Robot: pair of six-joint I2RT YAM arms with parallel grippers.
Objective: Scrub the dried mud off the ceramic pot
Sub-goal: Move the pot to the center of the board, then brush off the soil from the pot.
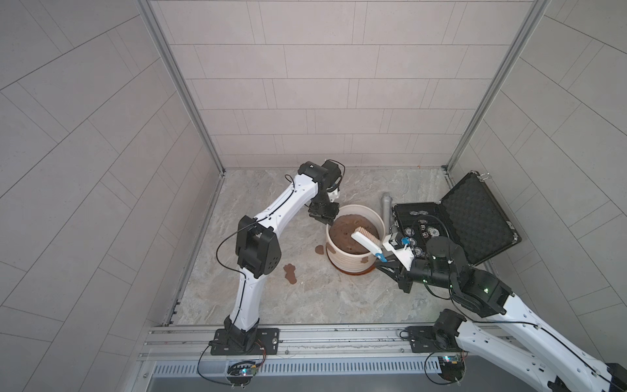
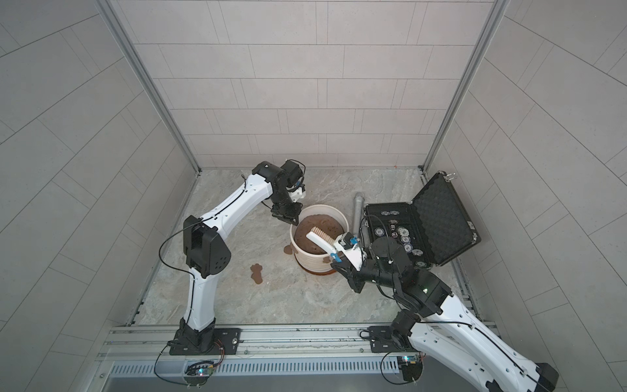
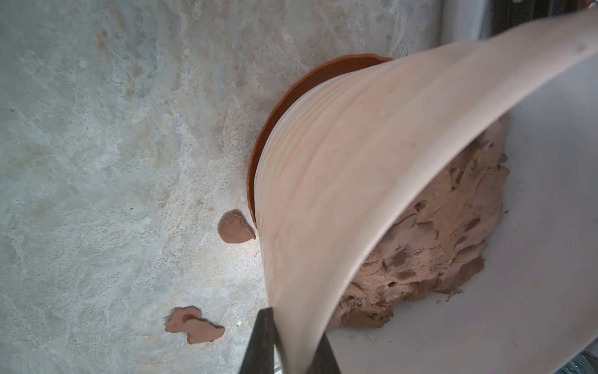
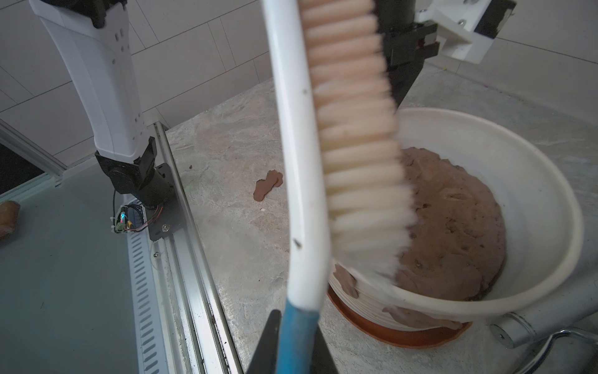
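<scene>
**Item 1.** We list a wide cream-white ribbed ceramic pot [image 1: 346, 261] [image 2: 312, 263] on a reddish-brown saucer. It stands upright on the marbled grey tabletop [image 1: 305, 298], just right of centre and below the middle in both top views. It is filled with a lumpy brown soil mound [image 1: 342, 234].

**Item 2.** Dried mud [image 1: 364, 261], in small flat reddish-brown patches:
- Two patches sit on the pot's outer wall, low in the right wrist view [image 4: 348, 281].
- One lies on the tabletop just beside the saucer [image 3: 234, 226].
- A lobed one lies further left, apart from the pot [image 1: 290, 271] [image 3: 194, 325].

**Item 3.** Left tool [image 1: 326, 220] [image 3: 293, 327], clamped on the pot's thick rim at its upper left, with one finger outside the wall and one inside.

**Item 4.** Right tool [image 1: 381, 259] [image 4: 296, 343], closed tight on the blue handle of a white-backed scrub brush [image 1: 364, 239] [image 4: 301, 162]. The brush has cream bristles. Its head reaches over the pot's opening above the soil (we cannot tell whether the bristles touch the rim; they are blurred).

**Item 5.** Right of the pot:
- A grey metal cylinder [image 1: 386, 207] lies on the tabletop.
- An open black case [image 1: 475, 217] has a foam-lined lid.
</scene>
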